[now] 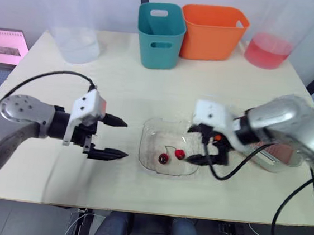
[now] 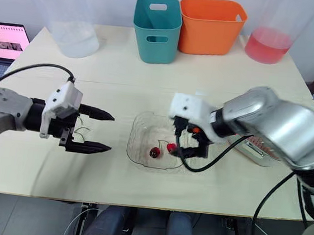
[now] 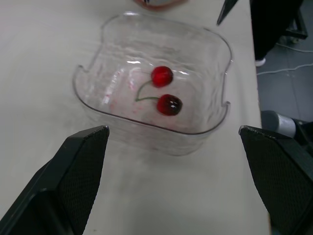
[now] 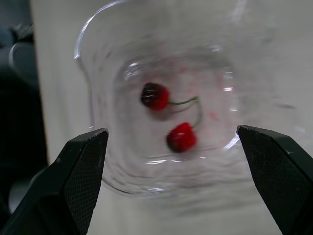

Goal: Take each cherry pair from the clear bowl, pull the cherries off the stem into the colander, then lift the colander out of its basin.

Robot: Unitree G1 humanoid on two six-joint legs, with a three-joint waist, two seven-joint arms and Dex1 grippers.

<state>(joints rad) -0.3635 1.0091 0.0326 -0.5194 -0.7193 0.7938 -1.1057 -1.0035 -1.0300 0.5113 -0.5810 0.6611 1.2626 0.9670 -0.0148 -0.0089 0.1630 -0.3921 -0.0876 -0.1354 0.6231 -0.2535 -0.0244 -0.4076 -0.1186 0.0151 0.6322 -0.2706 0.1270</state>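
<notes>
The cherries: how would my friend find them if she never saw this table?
Start at the pale table and go from the teal bin and orange bin toward the near edge. There sits a clear bowl. Inside lies the cherry pair: two shiny red cherries joined by a thin green stem, the only things in the bowl.

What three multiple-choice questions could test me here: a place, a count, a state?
1. Where do the cherries lie? A) in the clear bowl B) in the teal bin C) on the bare table
2. How many cherries are there? A) one B) two C) five
3. How is the left gripper? A) shut on a cherry B) open and empty C) shut on the bowl
Answers: 1 A, both sit inside the bowl's walls; 2 B, one stemmed pair; 3 B, its fingers stand wide apart, nothing between them.
</notes>
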